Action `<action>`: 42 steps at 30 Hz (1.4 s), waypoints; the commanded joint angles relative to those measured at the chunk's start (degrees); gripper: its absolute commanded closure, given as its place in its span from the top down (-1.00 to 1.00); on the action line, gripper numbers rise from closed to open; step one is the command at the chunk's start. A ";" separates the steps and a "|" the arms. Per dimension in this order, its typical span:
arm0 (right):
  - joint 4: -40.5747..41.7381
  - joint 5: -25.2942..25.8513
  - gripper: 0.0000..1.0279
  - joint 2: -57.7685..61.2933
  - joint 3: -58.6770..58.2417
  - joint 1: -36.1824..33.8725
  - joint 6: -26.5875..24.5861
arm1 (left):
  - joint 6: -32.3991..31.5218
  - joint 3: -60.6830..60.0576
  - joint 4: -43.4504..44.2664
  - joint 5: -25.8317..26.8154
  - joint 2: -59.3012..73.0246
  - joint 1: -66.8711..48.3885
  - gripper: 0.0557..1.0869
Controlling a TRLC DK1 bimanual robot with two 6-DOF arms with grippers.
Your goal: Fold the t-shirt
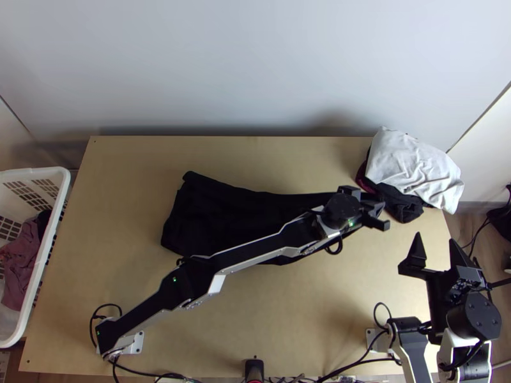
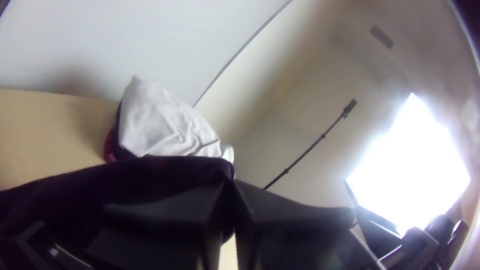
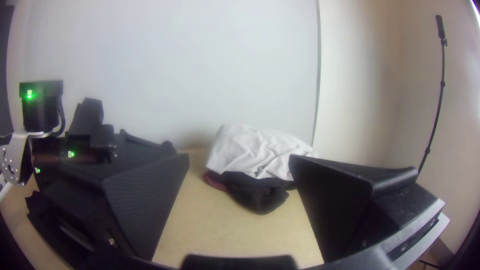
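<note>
One basket (image 1: 62,185) from above, wrist-view pole (image 2: 323,136), left jaws (image 1: 383,216) seemingly pinching black t-shirt (image 1: 211,210), right jaws (image 1: 435,241) parted.

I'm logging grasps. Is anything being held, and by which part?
The left gripper holds the black shirt by its end near the pile; the right gripper holds nothing.

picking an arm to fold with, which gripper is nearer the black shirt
Left. The left gripper is at one end of the black shirt; the right gripper is apart from it, toward the top view's right edge.
</note>
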 commanded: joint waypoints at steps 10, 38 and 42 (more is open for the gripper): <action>6.70 -0.06 0.80 4.40 -1.33 2.49 0.27 | 10.06 -2.18 -0.76 0.50 -3.81 3.78 0.83; 15.84 -0.50 0.80 16.35 -1.15 14.45 -3.07 | 47.76 -16.69 -59.29 3.49 -32.29 14.07 0.85; 15.76 -1.65 0.80 20.84 -1.68 20.33 -0.43 | 47.24 -31.98 -54.28 3.58 -43.80 20.31 0.85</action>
